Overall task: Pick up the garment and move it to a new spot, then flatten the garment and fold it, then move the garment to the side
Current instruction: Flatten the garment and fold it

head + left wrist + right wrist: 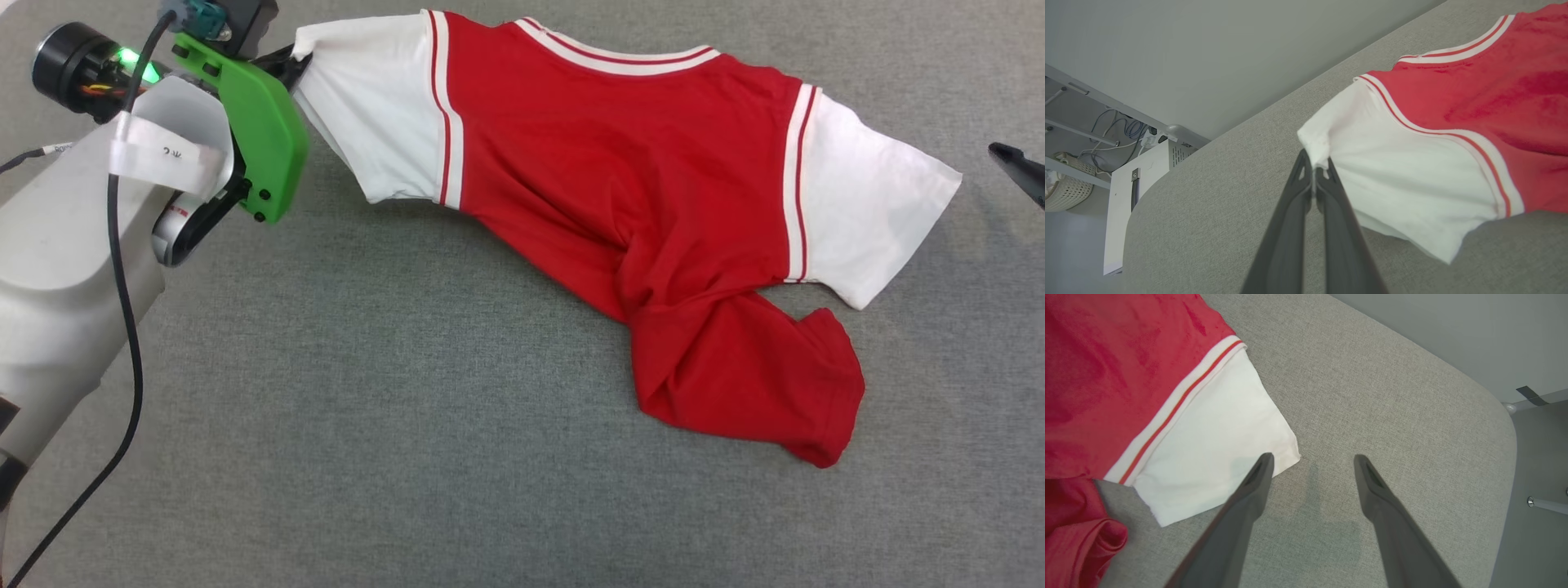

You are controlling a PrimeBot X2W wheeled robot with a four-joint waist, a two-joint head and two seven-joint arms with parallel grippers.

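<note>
The garment (pixel 620 171) is a red shirt with white short sleeves and striped trim, spread across the grey table with its lower half bunched at the right front. My left gripper (pixel 1314 171) is shut on the cuff corner of one white sleeve (pixel 1404 175), lifting it; in the head view that gripper (pixel 292 59) sits at the top left behind a green bracket. My right gripper (pixel 1312 459) stands open well above the table, its left finger over the corner of the other white sleeve (pixel 1216 449). One dark fingertip (pixel 1016 167) shows at the right edge.
Grey fabric table (pixel 367 408) spreads under everything; its rounded corner (pixel 1502 412) lies close to my right gripper. Beyond the far edge stand a white cabinet (pixel 1139 192) and a wicker basket (pixel 1065 192) on the floor. A black cable (pixel 122 327) hangs along my left arm.
</note>
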